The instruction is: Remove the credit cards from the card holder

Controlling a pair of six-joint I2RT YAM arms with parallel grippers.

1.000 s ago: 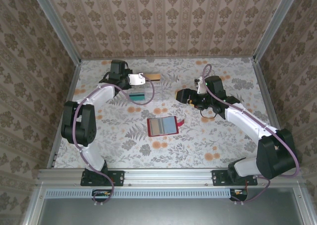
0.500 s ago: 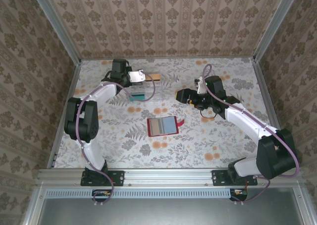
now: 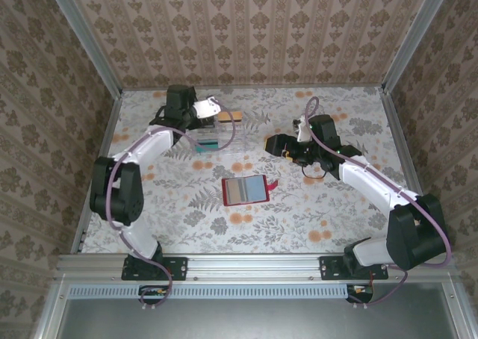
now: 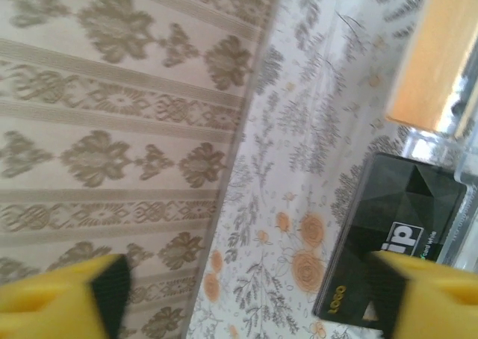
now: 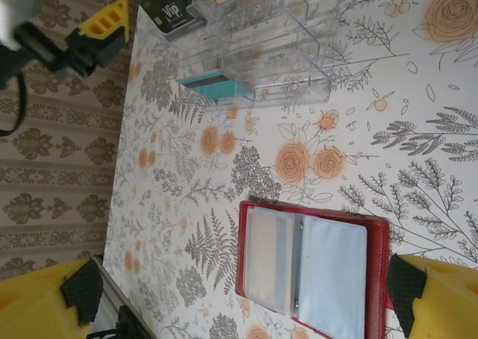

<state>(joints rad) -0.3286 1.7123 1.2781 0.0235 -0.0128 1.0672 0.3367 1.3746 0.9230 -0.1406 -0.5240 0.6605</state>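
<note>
Red card holder [image 5: 310,268] looks emptied to us, cards [image 5: 216,84] in the far-left clear organizer [image 5: 299,59], left gripper [image 4: 250,302] and right gripper [image 5: 246,294] both spread.

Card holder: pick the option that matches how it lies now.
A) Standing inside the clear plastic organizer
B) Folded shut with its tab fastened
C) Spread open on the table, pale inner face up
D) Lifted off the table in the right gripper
C: the card holder lies spread open flat on the table, its pale inner face turned up within the red border, with nothing gripping it.
</note>
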